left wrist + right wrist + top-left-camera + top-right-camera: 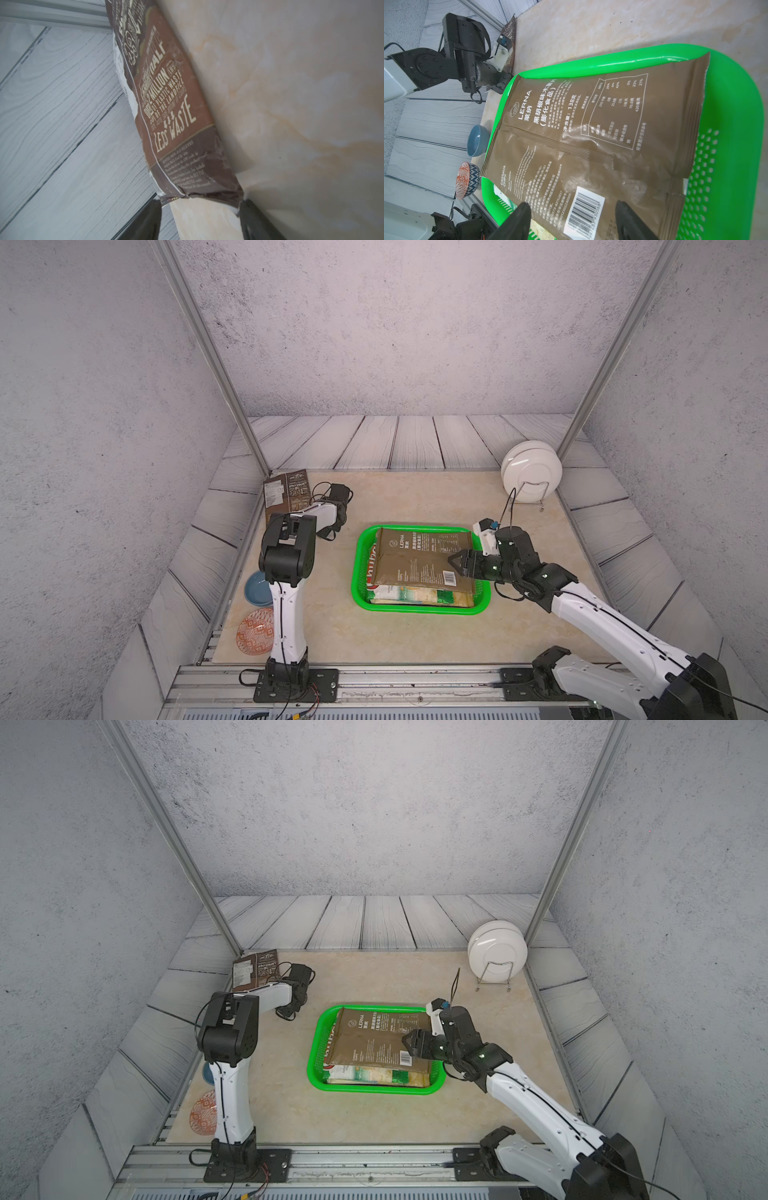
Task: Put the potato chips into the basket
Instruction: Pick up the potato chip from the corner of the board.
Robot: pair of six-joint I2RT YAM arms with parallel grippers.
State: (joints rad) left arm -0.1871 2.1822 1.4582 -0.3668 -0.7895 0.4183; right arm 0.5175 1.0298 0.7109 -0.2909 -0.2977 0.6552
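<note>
Grey textured walls box in a pale marbled desk (415, 639). The green basket (419, 611) sits near its middle, piled with chip bags. An olive bag (419, 560) lies flat on top, with a pale green bag (415, 596) and a red bag (371, 564) showing beneath. One brown bag (286, 489) is outside the basket, at the far left corner of the desk, and seems to lean against the side wall. The step in hand looks like the pickup of that bag.

The left end effector (200, 204) has its jaws apart with the bag's sealed end right at the fingertips, and the wrist view shows no firm pinch. It would do best to close on the flat seam rather than the puffed body, so the chips are not crushed and the foil does not slip out. It should lift before swinging, since the metal post (249, 435) and the wall are close.

The right end effector (573, 203) hovers over the olive bag's barcode corner, jaws apart, holding nothing. It should back away from the basket first, or the two arms may meet above it. The pile is tall, so the brown bag is best laid flat on top and let go low. Dropped from high, it may slide over the rim.
</note>
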